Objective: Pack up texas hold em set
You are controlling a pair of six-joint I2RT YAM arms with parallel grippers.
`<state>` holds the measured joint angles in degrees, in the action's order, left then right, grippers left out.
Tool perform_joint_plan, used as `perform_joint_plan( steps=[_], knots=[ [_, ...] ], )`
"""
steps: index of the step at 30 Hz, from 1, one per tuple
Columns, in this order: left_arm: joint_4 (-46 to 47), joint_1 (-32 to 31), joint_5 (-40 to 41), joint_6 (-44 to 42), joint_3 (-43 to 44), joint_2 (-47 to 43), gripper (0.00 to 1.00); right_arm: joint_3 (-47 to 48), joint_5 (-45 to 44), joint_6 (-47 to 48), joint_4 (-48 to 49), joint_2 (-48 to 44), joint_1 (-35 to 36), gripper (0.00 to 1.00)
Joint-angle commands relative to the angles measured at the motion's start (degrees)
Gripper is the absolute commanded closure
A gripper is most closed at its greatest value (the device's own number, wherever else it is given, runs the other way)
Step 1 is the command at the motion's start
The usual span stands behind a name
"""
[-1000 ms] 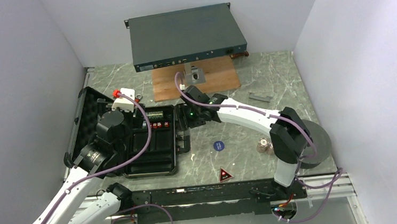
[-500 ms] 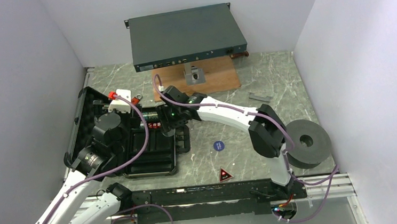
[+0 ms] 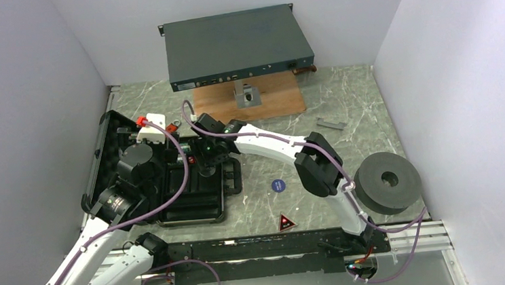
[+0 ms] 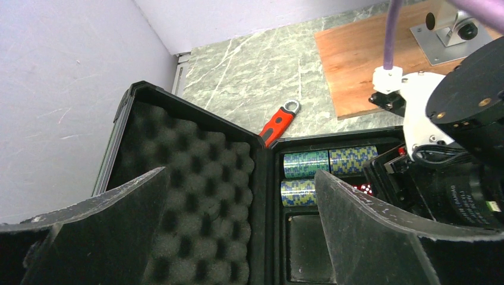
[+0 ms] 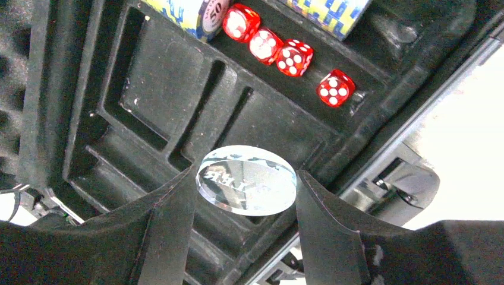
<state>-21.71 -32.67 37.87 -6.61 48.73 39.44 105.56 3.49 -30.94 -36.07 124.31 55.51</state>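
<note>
1. The small black case (image 3: 197, 205) lies open on the surface at left centre of the overhead view. Its lid (image 4: 190, 178), lined with egg-crate foam, is tipped back toward the left wall.
2. Chip stacks (image 4: 328, 160) lie on their sides in slots at the far end of the tray. Four red dice (image 5: 294, 57) sit in a narrow slot just beside them, along the top of the right wrist view.
3. The right gripper (image 5: 245, 178) is over the tray with its jaws clamped on a clear round disc (image 5: 238, 196). The lettering on the disc is too blurred to read. The disc hangs above bare moulded compartments, apart from the dice.
4. The left gripper (image 4: 241, 175) has its jaws spread wide with nothing between them. It hovers where the foam lid meets the tray.
5. A blue round disc (image 3: 277, 185) lies on the surface just right of the case, near the middle of the overhead view. A red triangle marker (image 3: 285, 222) lies below it in the frame, close to the arms' base rail.
6. A thick dark foam ring (image 3: 388, 183) rests at the right of the overhead view. A flat grey rack unit (image 3: 235, 45) fills the top centre, with a wooden board (image 3: 270, 103) just below it in the frame.
7. A red-handled wrench (image 4: 278, 126) lies on the surface beyond the case's far edge.
</note>
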Motion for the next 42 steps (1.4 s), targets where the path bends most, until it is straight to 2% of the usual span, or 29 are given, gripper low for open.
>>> perform_joint_plan(
  steps=[1, 15, 25, 32, 39, 42],
  knots=[
    [1.4, 0.4, 1.0, 0.0, 0.5, -0.5, 0.01, 4.4, 0.0, 0.7, -0.3, 1.6, 1.1, 0.53],
    [1.2, 0.5, 0.8, 0.0, 0.6, -0.1, 0.01, 2.9, -0.2, -0.1, 0.7, 5.4, 2.3, 0.52],
    [1.0, 0.5, 0.5, 0.0, 0.8, 0.3, 0.01, 1.0, -3.1, -0.3, -2.2, 6.0, 3.7, 0.48],
    [1.0, 0.6, 0.5, 0.0, 0.7, 0.3, 0.01, -1.3, -5.4, -1.6, -3.2, 5.0, 4.4, 0.36],
    [1.0, 0.5, 0.5, 0.0, 0.8, 0.4, 0.01, -1.5, -6.2, -1.6, -3.4, 3.8, 4.7, 0.18],
    [1.0, 0.6, 0.6, 0.0, 0.7, 0.5, 0.01, -1.5, -6.6, -1.5, -3.4, 2.9, 4.7, 0.16]
  ],
)
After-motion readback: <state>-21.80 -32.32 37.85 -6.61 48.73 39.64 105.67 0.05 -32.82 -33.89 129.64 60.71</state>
